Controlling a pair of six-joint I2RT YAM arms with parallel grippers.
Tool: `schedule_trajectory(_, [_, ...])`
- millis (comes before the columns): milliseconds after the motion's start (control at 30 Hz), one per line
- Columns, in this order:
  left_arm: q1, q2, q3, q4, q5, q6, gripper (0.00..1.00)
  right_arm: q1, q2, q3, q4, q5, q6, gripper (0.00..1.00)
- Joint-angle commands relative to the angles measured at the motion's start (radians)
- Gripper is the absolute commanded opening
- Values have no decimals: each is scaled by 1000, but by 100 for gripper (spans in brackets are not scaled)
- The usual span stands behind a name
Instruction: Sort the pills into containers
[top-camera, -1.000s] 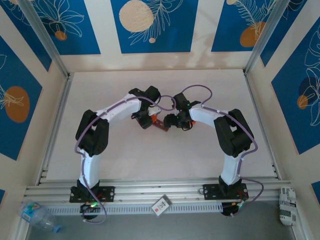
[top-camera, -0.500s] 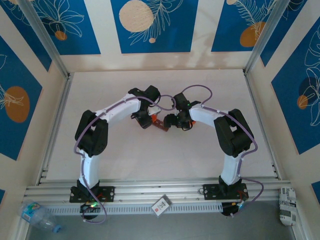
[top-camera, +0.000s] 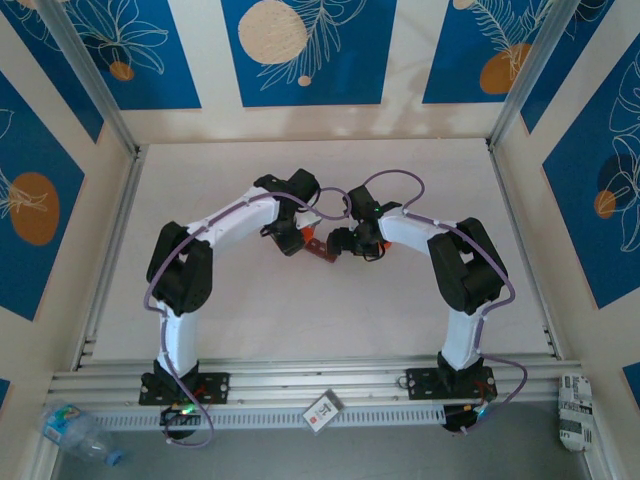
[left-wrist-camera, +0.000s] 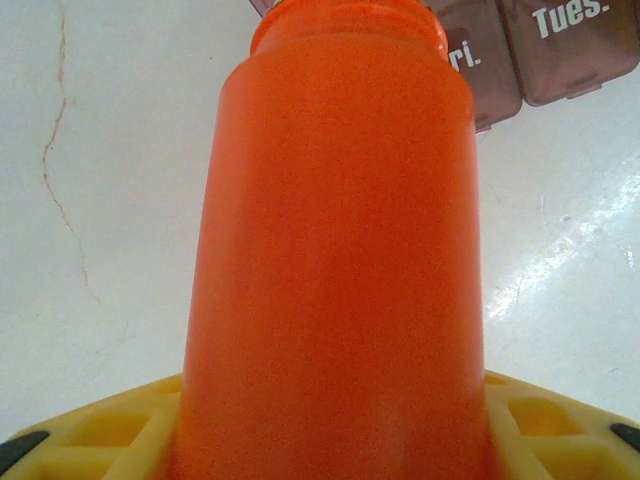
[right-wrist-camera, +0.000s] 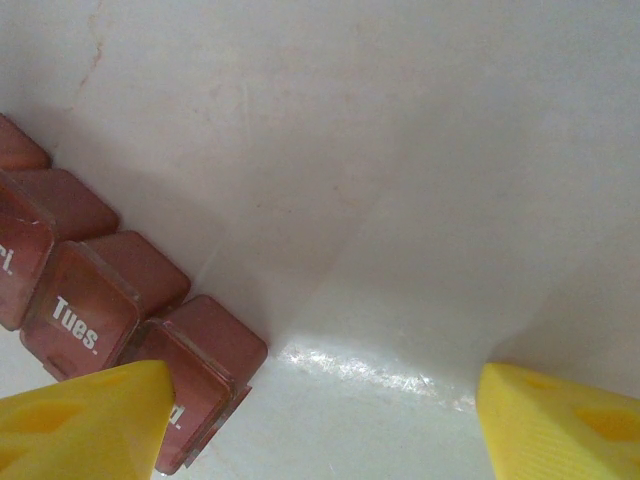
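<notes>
Ahead of left hand (top-camera: 298, 241): orange bottle (left-wrist-camera: 330, 250); open table (right-wrist-camera: 420, 150) right of containers (right-wrist-camera: 110, 310).

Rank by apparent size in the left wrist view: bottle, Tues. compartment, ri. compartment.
1. bottle, by far; it's nearest the camera.
2. Tues. compartment.
3. ri. compartment, mostly hidden behind the bottle, so 2 versus 3 is unsure.

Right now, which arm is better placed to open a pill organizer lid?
Likely right: the right gripper stands open, empty, beside the pill organizer; the left gripper holds the orange bottle.
</notes>
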Motion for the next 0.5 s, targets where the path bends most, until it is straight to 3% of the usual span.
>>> schedule_trajectory(0, [-11,6,3,-28,-3,17,0,0,38,-17,-31,3,9,80])
schedule_trajectory(467, [-9,36,-12,-20,-14,26,0,-1,38,-15,-32,3,7,80])
